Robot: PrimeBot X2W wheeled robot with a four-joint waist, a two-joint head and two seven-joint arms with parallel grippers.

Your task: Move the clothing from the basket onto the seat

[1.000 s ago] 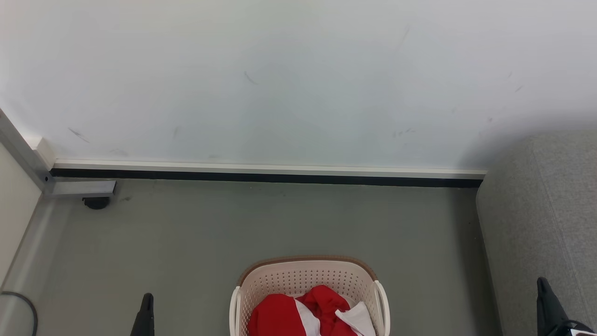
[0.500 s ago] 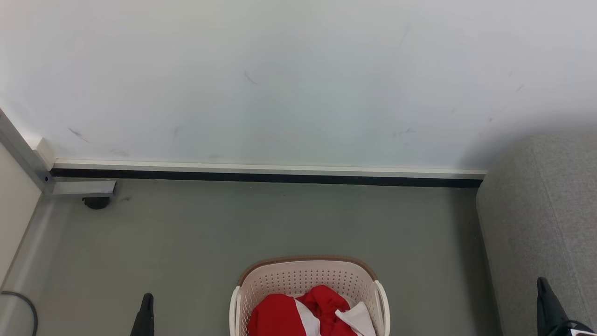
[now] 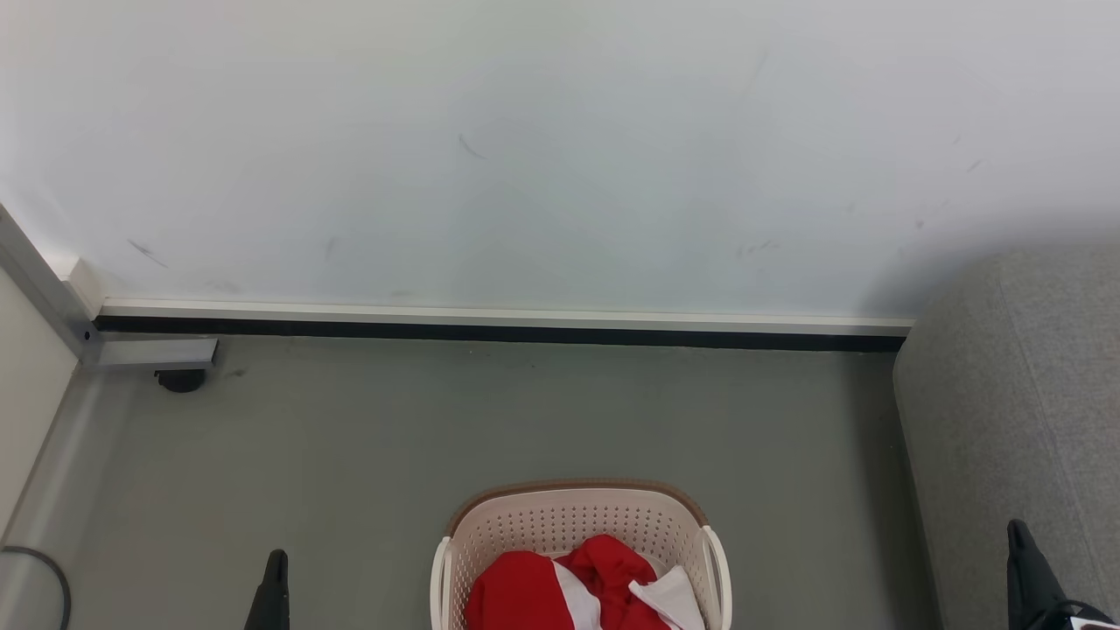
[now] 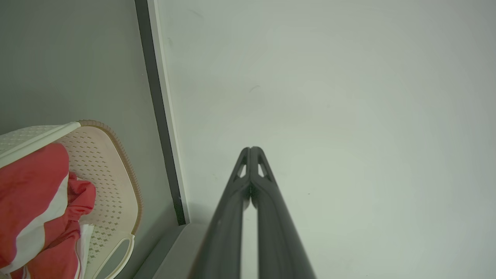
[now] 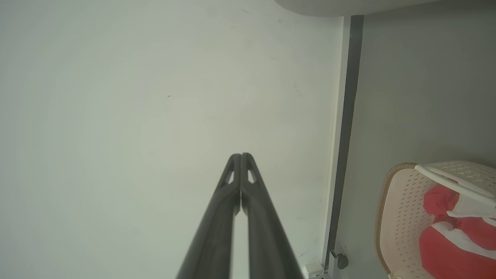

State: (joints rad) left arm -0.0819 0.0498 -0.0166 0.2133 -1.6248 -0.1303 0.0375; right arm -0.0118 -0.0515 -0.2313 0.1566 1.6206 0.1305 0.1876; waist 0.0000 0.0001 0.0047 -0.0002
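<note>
- The basket (image 3: 577, 490) is cut off by the lower edge of the head view at bottom centre; its far rim and upper walls are seen, set on the floor (image 3: 437, 420)
- The clothing (image 3: 525, 599) is heaped inside the basket, red with white stripes; its lower part is cropped as well, so the number of garments cannot be told
- The seat (image 3: 1024, 411) is cropped by the right and lower edges of the head view; it is kept well apart from the basket, with bare floor between
- In the left wrist view the basket is cropped at the lower left corner, and in the right wrist view at the lower right corner
- The left gripper (image 4: 251, 149) is seen with its fingers pressed together tip to tip and nothing held between them; it is pointed at the wall (image 4: 348, 116)
- In the head view its dark tip is seen at the lower left, apart from the basket
- The right gripper (image 5: 241, 155) is likewise closed tip to tip, with nothing held, and is pointed at the wall
- In the head view its tip is seen at the lower right corner, in front of the seat; whether the seat is touched cannot be told
- A dark cable (image 3: 48, 564) is cut off at the lower left edge of the head view
- A small dark object below the skirting (image 3: 525, 332) at the left is a round foot under the metal bracket
</note>
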